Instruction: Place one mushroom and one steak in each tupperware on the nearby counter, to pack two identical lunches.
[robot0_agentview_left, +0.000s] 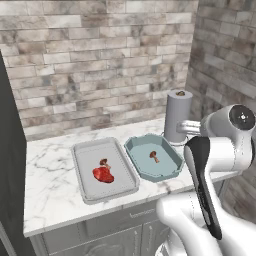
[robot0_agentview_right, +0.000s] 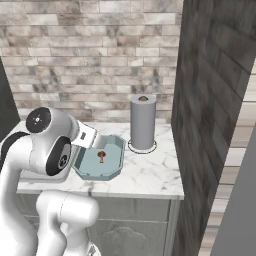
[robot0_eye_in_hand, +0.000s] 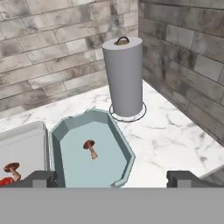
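Note:
The light-grey rectangular tupperware (robot0_agentview_left: 82, 165) lies on the white marble counter (robot0_agentview_left: 50, 185) with a bright red steak (robot0_agentview_left: 103, 174) and a small brown-capped mushroom (robot0_agentview_left: 104, 162) inside. To its right is the teal octagonal tupperware (robot0_agentview_left: 172, 159), which holds one mushroom (robot0_agentview_left: 154, 156). In the hand view my gripper (robot0_eye_in_hand: 111, 178) hovers above the near rim of the teal tupperware (robot0_eye_in_hand: 124, 146), its fingertips (robot0_eye_in_hand: 39, 178) wide apart and open with nothing between them. That view shows the teal container's mushroom (robot0_eye_in_hand: 90, 148) and, at the left edge, the grey tupperware (robot0_eye_in_hand: 26, 135) with its mushroom (robot0_eye_in_hand: 12, 168) and a sliver of steak (robot0_eye_in_hand: 3, 180).
A grey paper-towel roll (robot0_agentview_left: 177, 116) stands upright on a round base behind the teal tupperware, near the brick side wall (robot0_eye_in_hand: 188, 52). A brick back wall (robot0_agentview_left: 100, 60) runs behind the counter. Bare marble (robot0_eye_in_hand: 170, 131) lies right of the teal container.

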